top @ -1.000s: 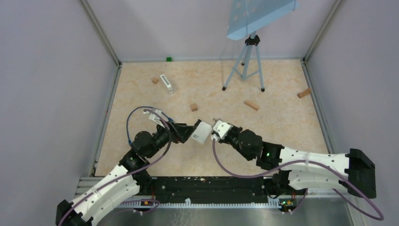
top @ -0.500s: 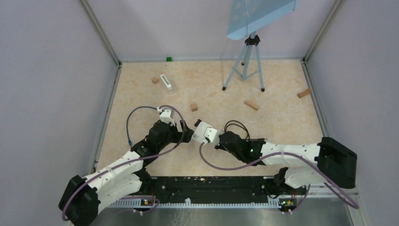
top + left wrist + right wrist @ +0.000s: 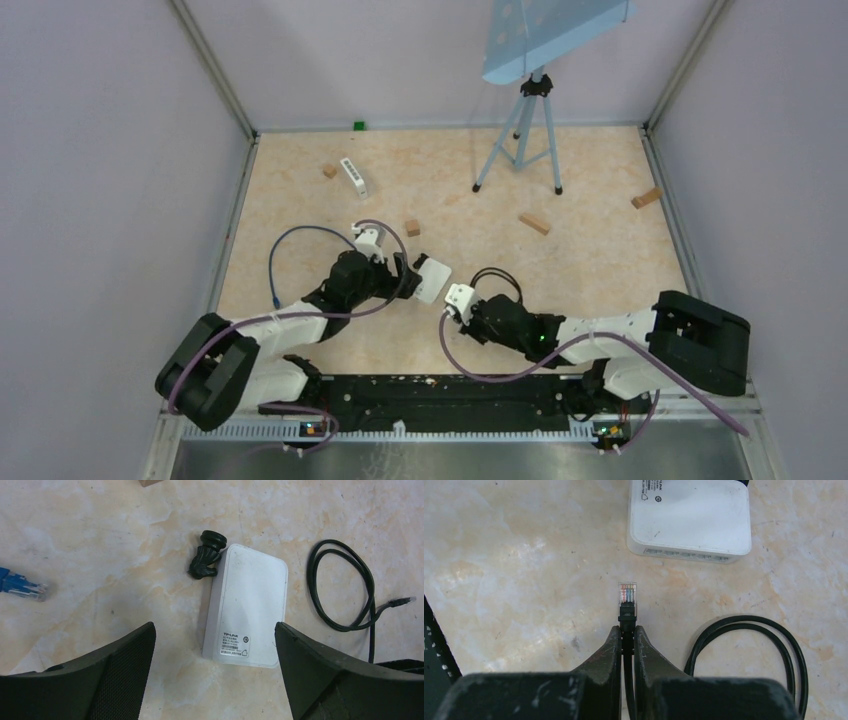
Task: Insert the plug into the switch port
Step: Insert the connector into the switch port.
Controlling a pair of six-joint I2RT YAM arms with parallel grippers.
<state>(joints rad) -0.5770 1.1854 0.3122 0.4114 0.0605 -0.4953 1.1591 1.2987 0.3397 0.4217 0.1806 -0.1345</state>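
Observation:
The white TP-LINK switch lies flat on the table, label up, with a black power plug in its far end. Its port row faces my right gripper. My left gripper is open and empty, its fingers on either side of the switch's near end without touching it. My right gripper is shut on the black boot of the clear network plug. The plug tip points at the ports, a short gap away. The black cable loops to the right.
A blue plug on a blue cable lies left of the left arm. Wooden blocks, a small white box and a tripod stand farther back. Walls close three sides.
The switch, held up in the left gripper a second ago, now lies on the table and the left gripper has opened. The right gripper has drawn back toward the near edge with the plug.

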